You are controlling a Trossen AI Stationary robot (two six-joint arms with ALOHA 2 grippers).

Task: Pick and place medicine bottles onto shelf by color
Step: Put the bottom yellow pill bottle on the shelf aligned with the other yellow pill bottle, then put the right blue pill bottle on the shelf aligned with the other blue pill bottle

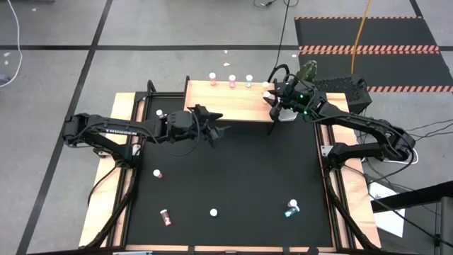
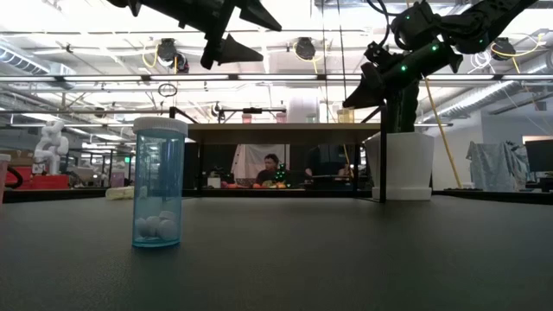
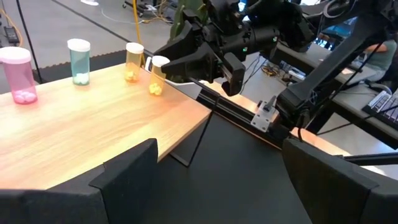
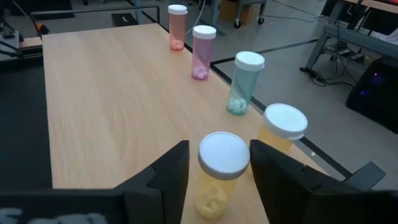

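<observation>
straddling a yellow bottle [image 4: 217,177] on the shelf [image 4: 112,106] with the right gripper [image 4: 219,171], fingers spread beside its cap; farther along that shelf, standing upright: yellow, teal, pink bottles. hovering spread: left gripper [image 1: 212,131].

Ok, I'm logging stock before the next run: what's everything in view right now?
shelf: one, light wood, table's far side
shelf bottles: five; orange-pink, pink, teal, two yellow; white caps
mat bottles: six; two pink, one teal, three showing only white caps; scattered on the black mat
pot: one, white, green plant in it, beside shelf
people: two, behind the table
left tool: open, empty, at shelf's near edge
right tool: around the end yellow bottle on shelf
</observation>
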